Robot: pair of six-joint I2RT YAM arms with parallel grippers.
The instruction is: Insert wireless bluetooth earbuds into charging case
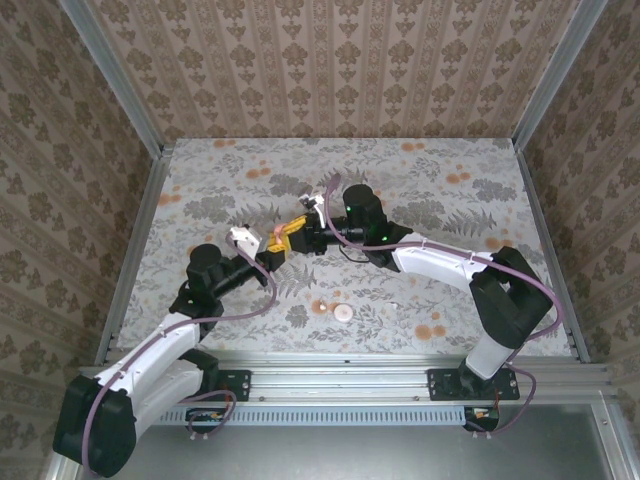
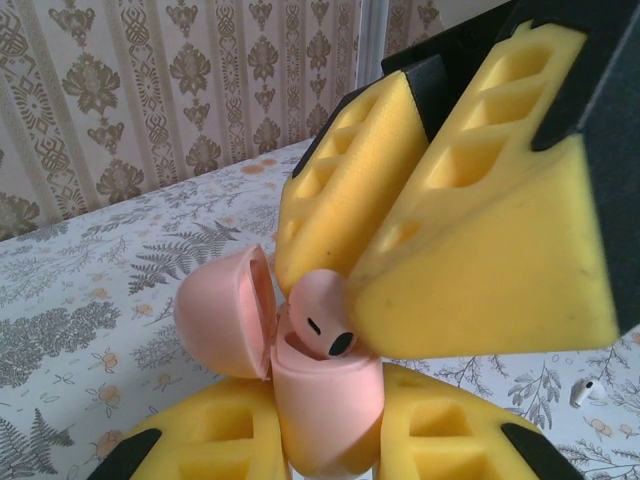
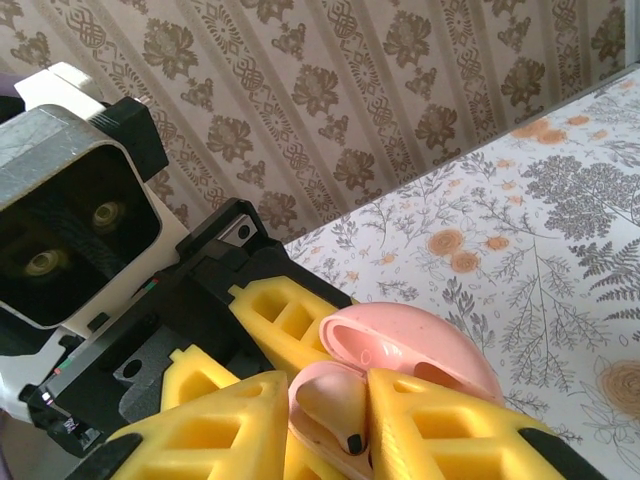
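The pink charging case is held upright above the table, and my left gripper is shut on its lower half. Its lid hangs open to one side. One pale pink earbud sits in the case's well, its black tip showing. My right gripper comes down over the case with the earbud between its yellow fingers. The jaws stand slightly apart, and the left finger is off the earbud. In the top view both grippers meet at mid-table. A second, white earbud lies on the table.
A small pale round piece lies on the flowered tablecloth near the front, beside an orange spot. Patterned walls with metal posts close in the table on three sides. The arms' cables hang near the grippers.
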